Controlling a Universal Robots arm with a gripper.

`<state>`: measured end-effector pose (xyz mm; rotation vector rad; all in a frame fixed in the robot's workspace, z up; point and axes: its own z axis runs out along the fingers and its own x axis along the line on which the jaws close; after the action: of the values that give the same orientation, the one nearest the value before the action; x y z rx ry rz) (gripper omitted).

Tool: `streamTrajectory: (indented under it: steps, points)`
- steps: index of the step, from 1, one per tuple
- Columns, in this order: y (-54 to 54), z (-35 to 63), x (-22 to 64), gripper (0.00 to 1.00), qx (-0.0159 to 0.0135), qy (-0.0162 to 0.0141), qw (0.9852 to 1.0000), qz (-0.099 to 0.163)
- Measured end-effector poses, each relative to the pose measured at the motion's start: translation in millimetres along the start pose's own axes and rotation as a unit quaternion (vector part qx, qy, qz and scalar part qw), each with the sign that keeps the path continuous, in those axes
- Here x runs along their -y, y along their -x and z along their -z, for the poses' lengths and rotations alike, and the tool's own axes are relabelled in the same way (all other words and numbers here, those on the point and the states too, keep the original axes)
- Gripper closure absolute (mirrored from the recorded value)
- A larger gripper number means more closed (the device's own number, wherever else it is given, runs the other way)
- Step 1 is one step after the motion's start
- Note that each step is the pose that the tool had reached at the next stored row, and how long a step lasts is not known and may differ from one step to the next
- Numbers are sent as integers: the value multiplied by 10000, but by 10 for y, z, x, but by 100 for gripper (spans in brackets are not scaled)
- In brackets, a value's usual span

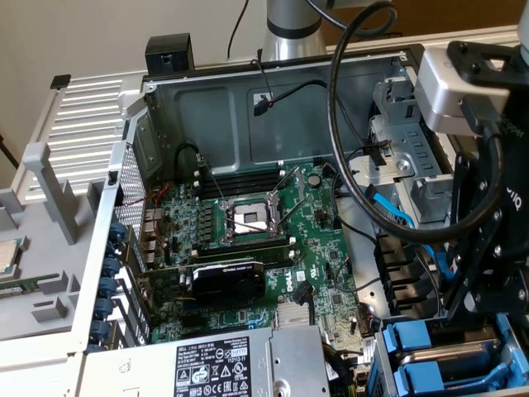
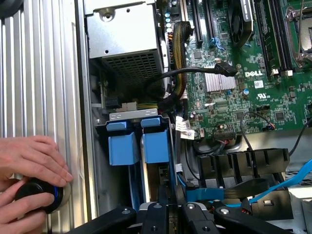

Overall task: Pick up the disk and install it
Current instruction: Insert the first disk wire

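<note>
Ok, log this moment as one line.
hand over drive bay | disk standing in slot beside second blue carrier | person's hands on black knob

An open case (image 1: 165, 99) is seen, with the motherboard (image 1: 318, 240) laid on its floor. The socket (image 1: 248, 219) is set at the board's middle, a card (image 1: 227, 277) nearer the exterior camera, and the power supply (image 1: 248, 364) nearer still. At the exterior view's right, the disk (image 2: 157, 146) and a second carrier (image 2: 122, 146) are stood side by side in the bay (image 2: 134, 115), with the claw (image 2: 169, 197) above them. Outside the case wall, a hand (image 2: 31, 158) is laid on a knob (image 2: 36, 195).
</note>
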<state>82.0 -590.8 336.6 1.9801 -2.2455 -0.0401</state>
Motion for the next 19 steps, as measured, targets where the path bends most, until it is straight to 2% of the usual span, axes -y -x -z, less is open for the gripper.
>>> streamTrajectory:
  steps: [19]
  points:
    - [1, -8, 4, 83, -1, -11, 10000, 15]
